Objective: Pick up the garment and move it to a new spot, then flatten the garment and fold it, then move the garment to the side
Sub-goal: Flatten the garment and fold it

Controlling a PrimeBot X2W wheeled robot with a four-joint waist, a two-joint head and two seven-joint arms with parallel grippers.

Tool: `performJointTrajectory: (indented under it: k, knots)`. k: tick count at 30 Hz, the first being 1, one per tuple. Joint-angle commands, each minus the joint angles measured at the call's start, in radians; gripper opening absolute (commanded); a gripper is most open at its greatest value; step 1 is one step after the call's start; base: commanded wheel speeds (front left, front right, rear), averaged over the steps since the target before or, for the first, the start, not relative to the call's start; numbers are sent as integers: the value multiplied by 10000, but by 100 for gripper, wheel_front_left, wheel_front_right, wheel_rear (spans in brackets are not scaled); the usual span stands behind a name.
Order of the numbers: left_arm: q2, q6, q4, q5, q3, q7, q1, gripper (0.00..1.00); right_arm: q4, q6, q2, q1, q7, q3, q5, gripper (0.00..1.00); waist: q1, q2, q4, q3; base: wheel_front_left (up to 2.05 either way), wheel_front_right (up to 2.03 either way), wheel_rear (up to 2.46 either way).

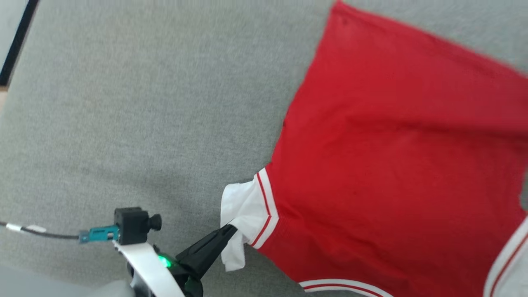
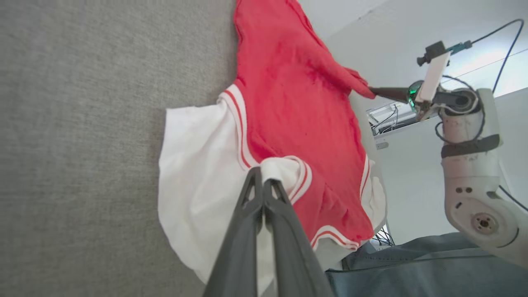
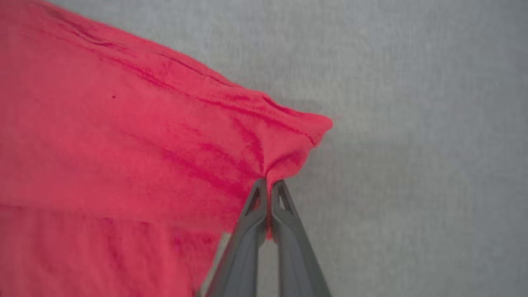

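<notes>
The garment [image 1: 392, 156], a red shirt with white sleeves and red-white trim, lies spread over the grey surface at the right of the head view. My left gripper [image 1: 231, 227] is shut on the white sleeve by its striped trim. In the left wrist view the left gripper [image 2: 262, 182] pinches a fold of the garment [image 2: 284, 95] where white sleeve meets trim. My right gripper [image 3: 268, 183] is shut on a red corner of the garment [image 3: 123, 144], which puckers at the fingertips. That right gripper [image 2: 373, 91] also shows in the left wrist view, holding the far red edge.
A grey cloth-covered surface [image 1: 136, 107] stretches to the left of the garment. A dark strip [image 1: 16, 41] runs along its far left edge. The right arm [image 2: 466, 165] and a grey-blue fabric mass [image 2: 412, 268] show in the left wrist view.
</notes>
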Motion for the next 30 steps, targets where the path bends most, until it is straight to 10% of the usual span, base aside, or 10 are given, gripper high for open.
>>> performJointTrajectory:
  k: [1,9,22,23,24,25,30]
  knots:
    - [-9,23,41,-39,139,-50,228,0,-394,-3,4,735,268,-21,286,0,0,-1,-276,-430,0,0,0]
    - [-76,23,167,11,831,-51,1073,0,-3463,-3,867,5439,1595,-231,1657,0,0,-1,-662,-920,0,0,0]
    - [-137,23,217,93,1145,-51,1364,0,-4061,-2,2270,8026,776,735,1974,0,0,-1,-903,-1051,0,0,0]
    - [-133,23,224,103,1137,-51,1373,0,-4048,-2,2234,7924,557,794,1926,10,0,-1,-915,-1055,0,0,0]
    - [-131,23,231,106,1134,-51,1376,0,-4060,-2,2186,7821,323,777,1876,87,0,-1,-923,-1059,0,0,0]
    - [-132,23,242,112,1131,-51,1386,0,-4072,-2,2169,7758,149,730,1870,100,0,-1,-926,-1064,0,0,0]
    - [-210,23,256,118,1100,-51,1438,0,-4890,-2,1726,7431,105,98,2233,100,0,-1,-823,-1113,0,0,0]
